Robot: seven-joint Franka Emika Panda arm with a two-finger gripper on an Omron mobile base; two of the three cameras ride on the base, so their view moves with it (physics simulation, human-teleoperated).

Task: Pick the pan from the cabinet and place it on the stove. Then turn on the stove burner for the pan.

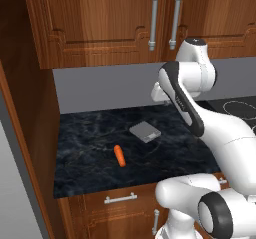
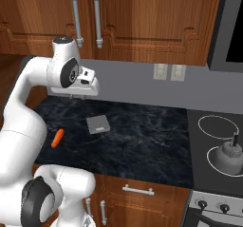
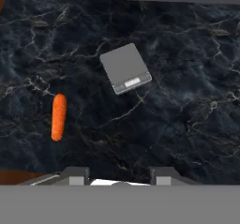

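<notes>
**Cabinet shut above, jaws aimed down**

Dark marbled tabletop [image 3: 187,124] lies under the hand camera, carrying from left to right an orange carrot [image 3: 58,116] and a flat grey kitchen scale [image 3: 125,68]. The gripper [image 3: 120,175] hangs empty above them, jaws spread apart, looking straight down. Overhead, the cabinet [image 1: 100,23] has both doors closed, its silver bar handles [image 1: 154,19] standing upright above the wrist. So the pan is presumably behind those doors: hidden, its handle's direction unknowable. Reaching it calls for the hand to rise and tilt toward the handles. At right, the stove [image 2: 213,145] holds a kettle [image 2: 228,155] on one burner [image 2: 218,126].
</notes>
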